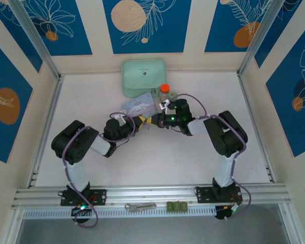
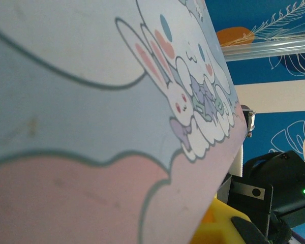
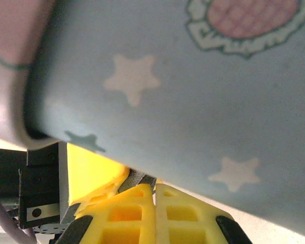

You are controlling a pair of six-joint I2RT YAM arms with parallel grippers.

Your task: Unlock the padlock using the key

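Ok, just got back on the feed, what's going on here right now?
Both arms are bent in to mid-table, with the left claw and right claw tip to tip beside the tin. Both wrist cameras sit very close to the tin. The right claw's fingers look shut together; the left's I can't tell. The padlock and key are too small or hidden to make out, so I can't say if it's unlocked.

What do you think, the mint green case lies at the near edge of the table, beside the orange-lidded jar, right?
No. The mint green case lies at the far edge of the table, beside the orange-lidded jar, as the top external view shows.
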